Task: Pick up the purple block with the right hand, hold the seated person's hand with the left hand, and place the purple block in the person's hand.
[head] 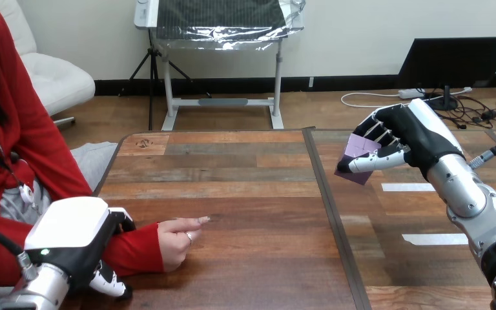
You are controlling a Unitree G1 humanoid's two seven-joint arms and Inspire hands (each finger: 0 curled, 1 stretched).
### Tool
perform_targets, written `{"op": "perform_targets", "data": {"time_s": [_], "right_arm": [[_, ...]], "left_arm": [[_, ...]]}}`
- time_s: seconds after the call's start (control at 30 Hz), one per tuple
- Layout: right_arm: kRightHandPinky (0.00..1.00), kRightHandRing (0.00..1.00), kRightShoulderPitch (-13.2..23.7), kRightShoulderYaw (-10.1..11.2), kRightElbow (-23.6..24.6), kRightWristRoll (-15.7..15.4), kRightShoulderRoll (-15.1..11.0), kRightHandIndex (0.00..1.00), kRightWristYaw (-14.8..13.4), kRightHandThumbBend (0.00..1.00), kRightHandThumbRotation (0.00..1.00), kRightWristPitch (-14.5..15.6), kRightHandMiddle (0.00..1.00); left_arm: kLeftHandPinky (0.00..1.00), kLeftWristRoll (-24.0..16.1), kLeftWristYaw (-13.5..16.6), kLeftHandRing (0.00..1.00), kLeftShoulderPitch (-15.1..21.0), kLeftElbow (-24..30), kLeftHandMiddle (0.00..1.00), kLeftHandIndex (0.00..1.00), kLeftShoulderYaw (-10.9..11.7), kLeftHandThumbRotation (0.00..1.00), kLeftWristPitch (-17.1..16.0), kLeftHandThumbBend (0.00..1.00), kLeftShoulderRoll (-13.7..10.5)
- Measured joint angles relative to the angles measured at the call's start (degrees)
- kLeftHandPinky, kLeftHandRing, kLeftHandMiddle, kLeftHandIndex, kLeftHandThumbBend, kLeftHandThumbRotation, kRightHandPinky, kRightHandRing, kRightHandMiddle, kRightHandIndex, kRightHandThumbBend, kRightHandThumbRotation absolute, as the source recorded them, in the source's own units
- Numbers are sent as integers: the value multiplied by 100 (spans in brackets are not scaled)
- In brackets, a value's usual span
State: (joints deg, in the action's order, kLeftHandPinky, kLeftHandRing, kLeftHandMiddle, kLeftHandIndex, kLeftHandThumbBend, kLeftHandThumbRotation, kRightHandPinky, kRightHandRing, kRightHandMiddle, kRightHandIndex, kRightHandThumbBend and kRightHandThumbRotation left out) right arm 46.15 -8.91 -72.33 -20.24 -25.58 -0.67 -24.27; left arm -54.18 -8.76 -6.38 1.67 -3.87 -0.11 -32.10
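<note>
My right hand [405, 132] is raised above the right part of the table, its fingers and thumb curled round the purple block [360, 155]. The block is lifted off the wood and partly hidden by the fingers. At the lower left my left hand [81, 236] lies over the person's red-sleeved forearm [135, 250], with fingers showing below the sleeve at the table's edge. The person's hand [177, 239] rests on the table beyond it, loosely closed with one finger pointing right. The block is well to the right of that hand.
The wooden table [245, 194] has a dark seam [332, 213] running front to back down its middle. Two white tape strips [436, 239] lie on the right half below my right arm.
</note>
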Motion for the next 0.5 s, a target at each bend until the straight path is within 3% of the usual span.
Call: {"op": "perform_targets", "data": {"time_s": [0.5], "right_arm": [[40, 44, 0, 0, 4, 0, 0, 49, 0, 76, 0, -57, 48]], "left_arm": [[73, -44, -153, 77, 221, -22, 79, 75, -246, 5, 264, 97, -115]]}}
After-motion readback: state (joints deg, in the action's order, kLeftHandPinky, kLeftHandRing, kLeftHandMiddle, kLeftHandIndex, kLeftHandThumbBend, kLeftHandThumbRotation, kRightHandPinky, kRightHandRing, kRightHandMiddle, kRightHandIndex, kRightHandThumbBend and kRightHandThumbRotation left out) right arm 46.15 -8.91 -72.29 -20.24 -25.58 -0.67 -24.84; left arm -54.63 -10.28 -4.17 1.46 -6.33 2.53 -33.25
